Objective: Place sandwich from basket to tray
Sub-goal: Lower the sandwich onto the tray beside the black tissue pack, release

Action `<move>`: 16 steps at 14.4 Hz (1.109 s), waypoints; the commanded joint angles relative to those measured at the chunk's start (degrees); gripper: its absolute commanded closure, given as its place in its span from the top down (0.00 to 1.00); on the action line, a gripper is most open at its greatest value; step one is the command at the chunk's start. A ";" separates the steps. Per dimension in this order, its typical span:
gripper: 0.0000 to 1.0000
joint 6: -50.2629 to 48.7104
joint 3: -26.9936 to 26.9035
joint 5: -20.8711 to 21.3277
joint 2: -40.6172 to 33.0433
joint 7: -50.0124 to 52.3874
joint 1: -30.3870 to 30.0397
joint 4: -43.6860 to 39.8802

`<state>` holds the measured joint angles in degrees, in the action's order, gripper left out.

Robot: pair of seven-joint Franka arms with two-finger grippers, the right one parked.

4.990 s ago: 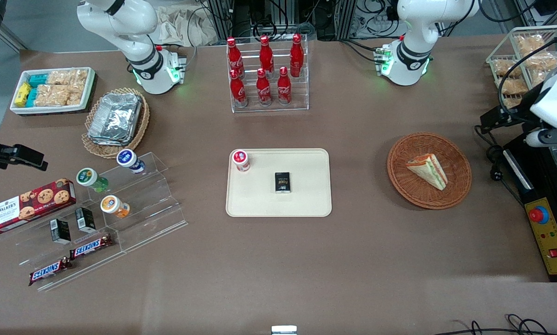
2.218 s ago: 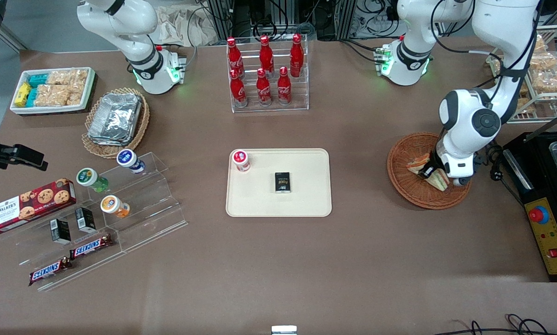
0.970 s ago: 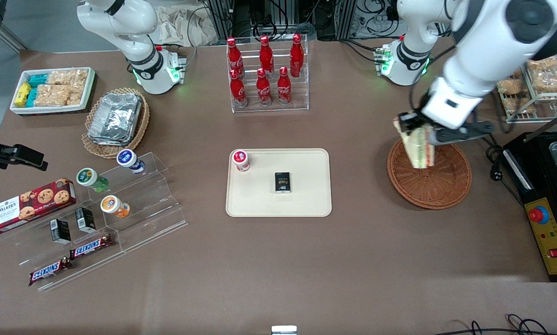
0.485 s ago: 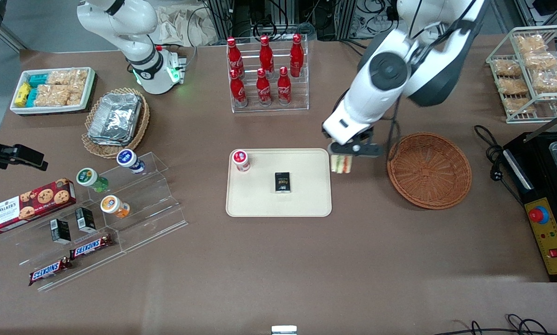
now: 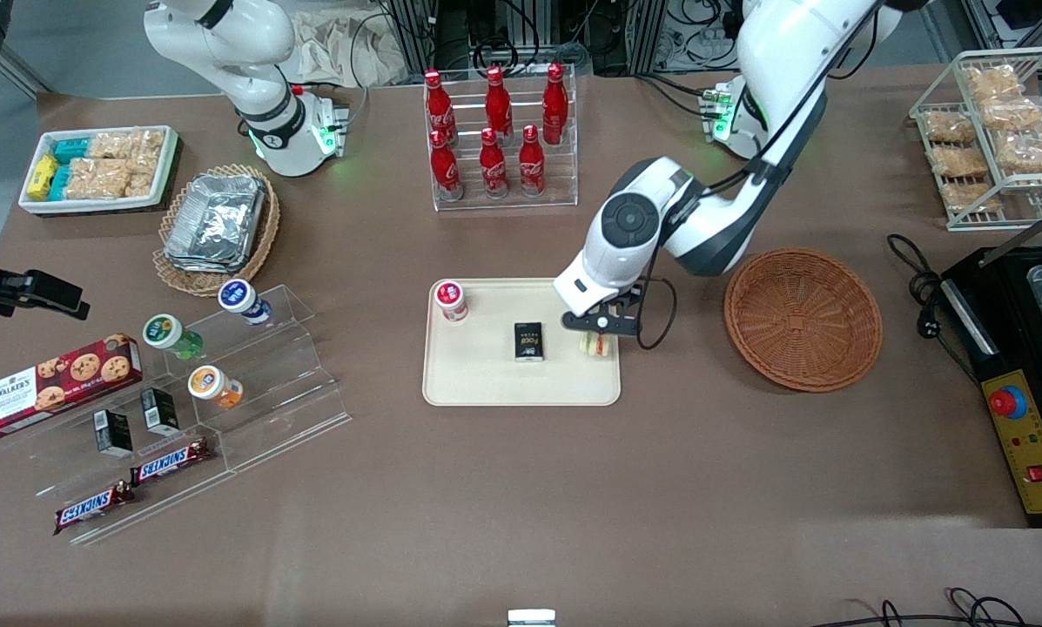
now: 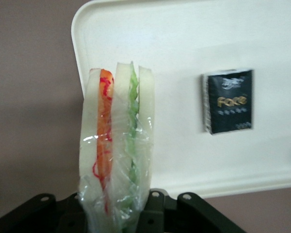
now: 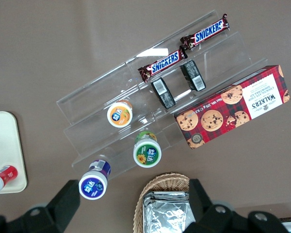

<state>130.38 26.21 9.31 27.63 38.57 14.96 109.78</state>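
Note:
My left gripper [image 5: 598,331] is shut on the clear-wrapped sandwich [image 5: 596,344] and holds it over the cream-beige tray [image 5: 486,383], near the tray's edge toward the basket. In the left wrist view the sandwich [image 6: 117,145] hangs from the gripper [image 6: 117,213] with its bread, orange and green layers on edge above the tray [image 6: 184,43]. I cannot tell whether it touches the tray. The round reddish-brown wicker basket [image 5: 803,319] stands empty beside the tray, toward the working arm's end.
On the tray lie a small black box [image 5: 529,340] and a red-capped cup [image 5: 450,299]. A clear rack of red cola bottles [image 5: 499,139] stands farther from the front camera. Acrylic steps with cups and snack bars [image 5: 216,383] lie toward the parked arm's end.
My left gripper took the sandwich out of the basket, lifted it, carried it sideways to the tray and lowered it over the tray's near-basket edge. The basket is now empty.

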 commanded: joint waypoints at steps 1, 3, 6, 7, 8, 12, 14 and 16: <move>0.00 2.23 -0.11 5.00 3.82 4.22 0.24 -0.97; 0.00 4.78 -0.11 7.38 5.85 7.21 0.77 -0.97; 0.86 5.41 -0.20 11.42 8.05 11.86 1.38 -1.40; 1.00 5.41 -0.20 12.56 8.40 14.14 1.99 -2.02; 1.00 5.41 -0.20 12.40 8.32 16.34 1.74 -2.46; 1.00 4.80 0.67 9.60 6.57 18.12 -1.68 -5.00; 1.00 -0.17 1.03 5.56 1.49 17.51 -3.00 -7.11; 1.00 -13.50 1.12 5.02 -3.79 15.06 -4.50 -12.18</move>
<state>127.71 26.59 16.06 30.78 55.03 12.01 100.60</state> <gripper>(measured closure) 0.000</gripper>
